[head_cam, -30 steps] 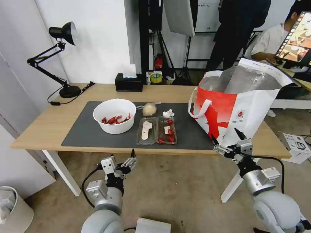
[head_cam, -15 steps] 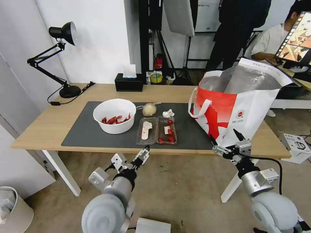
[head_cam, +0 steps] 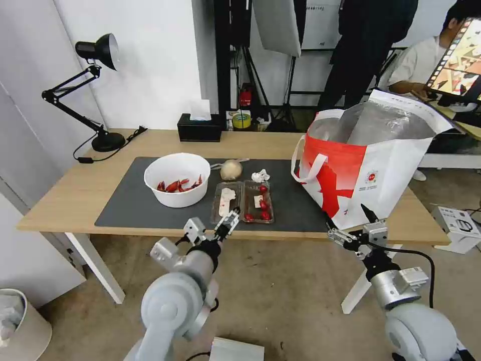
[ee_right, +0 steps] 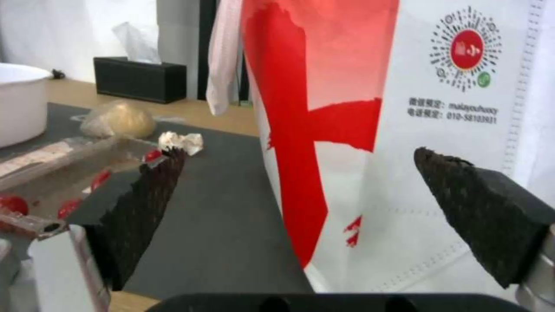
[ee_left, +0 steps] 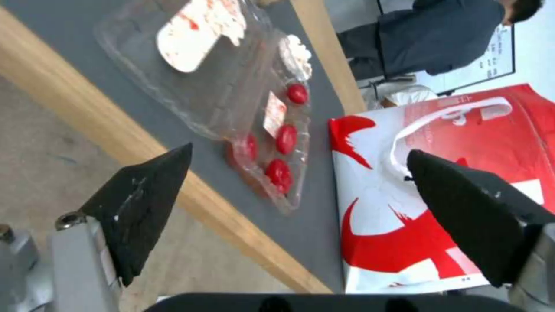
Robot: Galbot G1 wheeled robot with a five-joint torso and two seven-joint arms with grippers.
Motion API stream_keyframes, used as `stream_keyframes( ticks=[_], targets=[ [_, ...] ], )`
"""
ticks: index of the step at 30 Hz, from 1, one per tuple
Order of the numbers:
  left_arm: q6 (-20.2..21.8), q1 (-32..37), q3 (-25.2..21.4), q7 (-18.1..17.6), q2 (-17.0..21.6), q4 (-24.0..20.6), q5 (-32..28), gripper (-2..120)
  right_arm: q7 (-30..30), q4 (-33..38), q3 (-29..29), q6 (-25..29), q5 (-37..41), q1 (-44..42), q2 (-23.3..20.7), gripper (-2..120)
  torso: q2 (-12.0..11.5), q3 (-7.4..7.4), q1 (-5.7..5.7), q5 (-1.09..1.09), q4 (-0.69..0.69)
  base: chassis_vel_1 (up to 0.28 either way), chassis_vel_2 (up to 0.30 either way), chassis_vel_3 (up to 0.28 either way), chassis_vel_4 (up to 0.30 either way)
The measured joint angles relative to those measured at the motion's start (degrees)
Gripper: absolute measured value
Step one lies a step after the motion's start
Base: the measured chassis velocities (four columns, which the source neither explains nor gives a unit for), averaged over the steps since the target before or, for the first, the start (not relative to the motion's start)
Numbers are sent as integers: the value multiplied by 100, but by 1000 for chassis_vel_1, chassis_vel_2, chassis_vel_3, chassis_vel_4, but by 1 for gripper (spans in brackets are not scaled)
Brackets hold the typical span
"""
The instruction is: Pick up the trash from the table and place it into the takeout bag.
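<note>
Inspecting the head view, we find the left gripper raised to the near edge of the table, its tips over the near end of the clear hinged tray. Its jaws stand wide apart in the left wrist view and hold nothing; whether the tips touch the tray we cannot tell from either view. We note the tray lying open on the dark mat, with red bits in one half and a smeared white strip in the other. Its far corner runs out of frame in the left wrist view.

We record the white bowl of red shells just to the left of the tray, the beige lump and the crumpled tissue just behind the tray, all on the mat. What the lump is made of we cannot make out.

The takeout bag stands upright and open at the right end of the table, its foil lining showing; its interior floor is hidden from us.

The right gripper hangs just off the table's front edge, before the bag's lower corner, fingers spread wide and empty, not touching the bag as far as we can judge.
</note>
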Motion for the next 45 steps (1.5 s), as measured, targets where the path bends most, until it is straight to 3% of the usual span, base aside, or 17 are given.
stream_keyframes(
  ticks=[10,23,45],
  targets=[
    [3,-492,273,-143,-125,575,9,100,52,-160,21,63,-5,38,38,100,0,0,0,0,0,0,0,0,0],
    [-23,-788,292,-260,-152,1123,20,100,69,-351,-17,137,-62,122,76,100,0,0,0,0,0,0,0,0,0],
    [-282,-967,236,-268,-255,1416,50,100,93,-420,-11,292,-200,27,159,100,0,0,0,0,0,0,0,0,0]
  ],
)
